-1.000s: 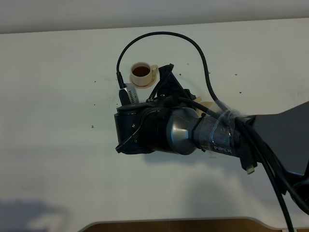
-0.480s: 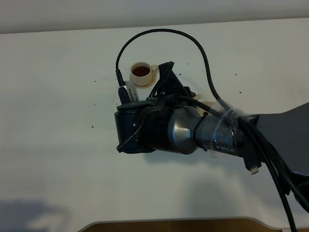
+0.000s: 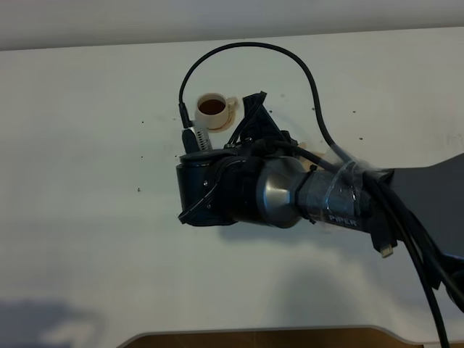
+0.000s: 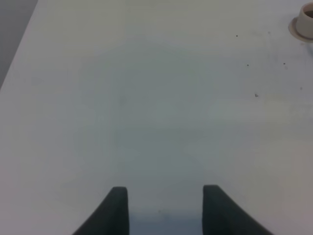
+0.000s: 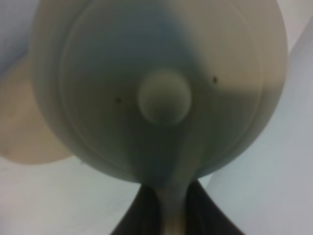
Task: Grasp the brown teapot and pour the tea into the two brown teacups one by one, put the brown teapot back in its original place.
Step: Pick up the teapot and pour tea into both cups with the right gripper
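The brown teapot (image 5: 161,93) fills the right wrist view, seen from above with its lid knob in the middle. My right gripper (image 5: 166,203) is shut on its loop handle. In the exterior high view the right arm (image 3: 275,188) reaches across the middle and hides the teapot. One brown teacup (image 3: 212,107), full of dark tea, stands on its small saucer just beyond the arm; it also shows in the left wrist view as the teacup (image 4: 305,22). The other teacup is hidden. A flat tan disc (image 5: 27,129), apparently the original place, lies beside the teapot. My left gripper (image 4: 165,210) is open over bare table.
The white table (image 3: 87,181) spreads to the left and front of the arm. Black cables (image 3: 246,51) loop above the arm and trail down its right side. The table's front edge (image 3: 254,335) lies near the camera.
The right arm with the teapot has shifted slightly to the right. The cable loop moved with it. The teacup has stayed in place.
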You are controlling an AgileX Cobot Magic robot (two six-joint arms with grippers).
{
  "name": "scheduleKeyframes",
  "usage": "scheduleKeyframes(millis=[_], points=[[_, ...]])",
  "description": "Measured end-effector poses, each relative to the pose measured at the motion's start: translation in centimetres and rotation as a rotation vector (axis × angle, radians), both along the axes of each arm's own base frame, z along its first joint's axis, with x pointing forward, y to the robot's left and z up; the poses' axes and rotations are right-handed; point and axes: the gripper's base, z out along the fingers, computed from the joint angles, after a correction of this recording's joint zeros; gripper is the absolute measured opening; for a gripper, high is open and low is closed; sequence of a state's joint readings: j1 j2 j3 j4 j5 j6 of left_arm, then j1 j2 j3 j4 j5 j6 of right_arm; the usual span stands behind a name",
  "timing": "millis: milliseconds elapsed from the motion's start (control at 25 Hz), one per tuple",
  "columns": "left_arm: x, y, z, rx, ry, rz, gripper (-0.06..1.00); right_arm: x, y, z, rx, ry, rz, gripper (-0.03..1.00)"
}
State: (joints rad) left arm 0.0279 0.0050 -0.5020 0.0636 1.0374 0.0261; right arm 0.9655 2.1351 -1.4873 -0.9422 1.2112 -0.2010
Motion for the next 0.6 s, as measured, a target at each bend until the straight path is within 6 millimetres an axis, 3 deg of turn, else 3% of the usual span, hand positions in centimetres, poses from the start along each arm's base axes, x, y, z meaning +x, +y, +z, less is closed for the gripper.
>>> scheduleKeyframes(millis=[600], points=[[0.0,0.0,0.0,0.001,0.0,-0.001,0.37,0.63,-0.56,-0.01,-0.027,0.009,0.006,0.12]])
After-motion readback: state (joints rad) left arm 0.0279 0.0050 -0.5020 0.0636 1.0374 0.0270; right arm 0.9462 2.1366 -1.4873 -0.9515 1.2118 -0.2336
